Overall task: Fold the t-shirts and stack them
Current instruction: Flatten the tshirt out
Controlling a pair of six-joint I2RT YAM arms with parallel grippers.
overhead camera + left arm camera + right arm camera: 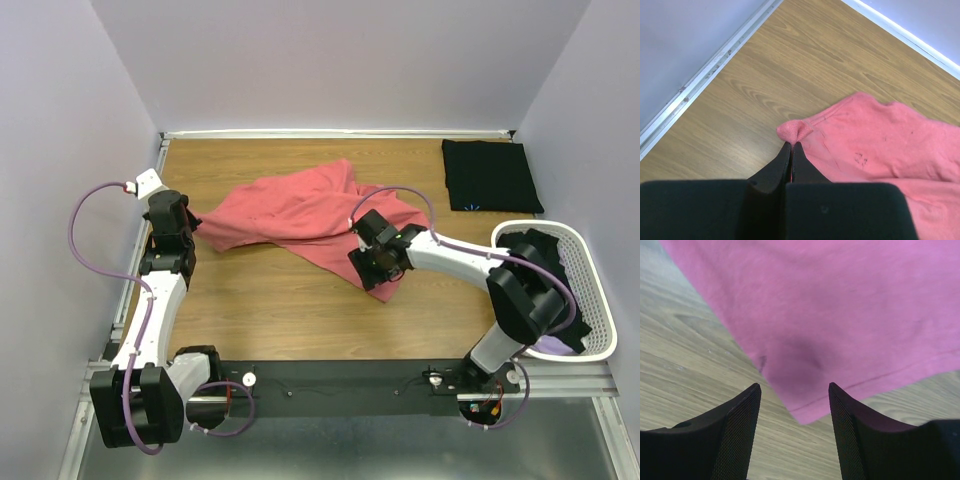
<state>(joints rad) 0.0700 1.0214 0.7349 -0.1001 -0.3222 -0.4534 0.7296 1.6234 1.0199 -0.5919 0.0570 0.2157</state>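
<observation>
A coral-pink t-shirt (300,212) lies crumpled and spread across the middle of the wooden table. My left gripper (195,222) is shut on its left corner; in the left wrist view the cloth (875,142) bunches out from the closed tips of the gripper (791,145). My right gripper (370,268) is open low over the shirt's near right corner. In the right wrist view that corner (810,405) lies on the wood between the spread fingers of the gripper (795,387), untouched. A folded black t-shirt (490,175) with a tiny light-blue mark lies at the back right.
A white slatted basket (603,300) stands at the right edge, holding black cloth (545,252) and a bit of lilac cloth (552,348). My right arm reaches partly over it. Walls close the table at the back and both sides.
</observation>
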